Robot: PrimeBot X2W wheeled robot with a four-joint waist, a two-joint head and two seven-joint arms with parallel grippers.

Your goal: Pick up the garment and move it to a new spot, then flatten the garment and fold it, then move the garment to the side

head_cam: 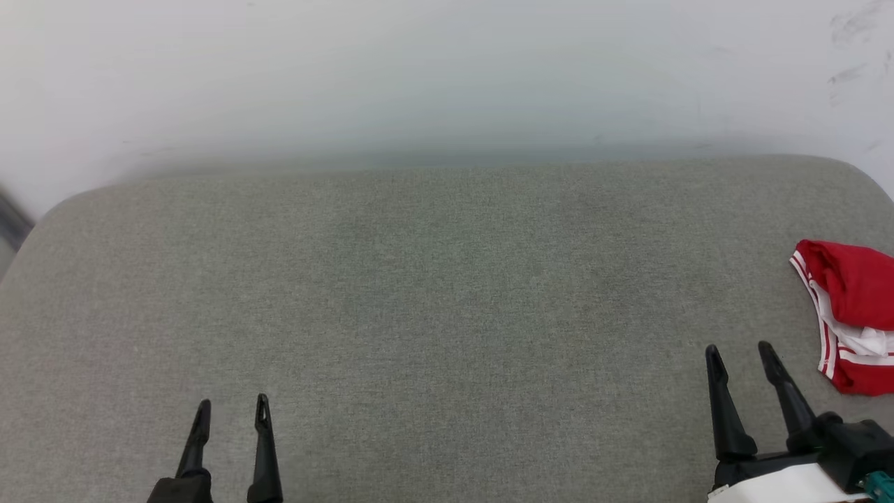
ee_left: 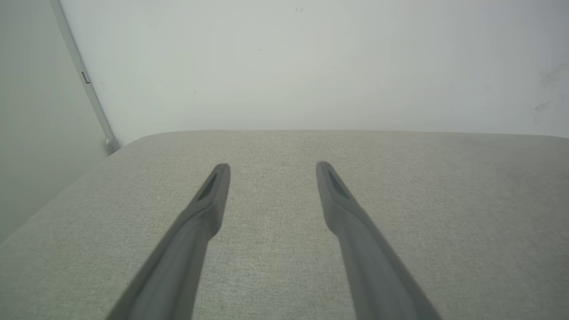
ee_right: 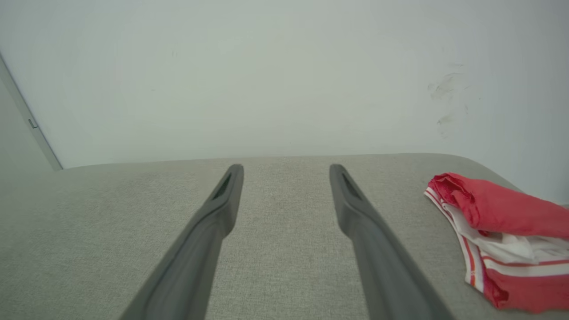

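Pincers apart, both empty: left pincer point(head_cam: 232, 402), right pincer point(head_cam: 738, 346). Garment point(head_cam: 855, 293) sits folded near the worktop point(head_cam: 419, 293) right edge; I reckon a sloppy one-layer pinch drags it off.

Garment point(head_cam: 855, 279): red body, white sleeve fabric, red-and-white striped trim. Tabletop point(head_cam: 433, 293): grey-green woven fabric. Left claw point(head_cam: 232, 412), right claw point(head_cam: 740, 353): black fingers. Wall point(head_cam: 447, 70): white, faint scuffs.
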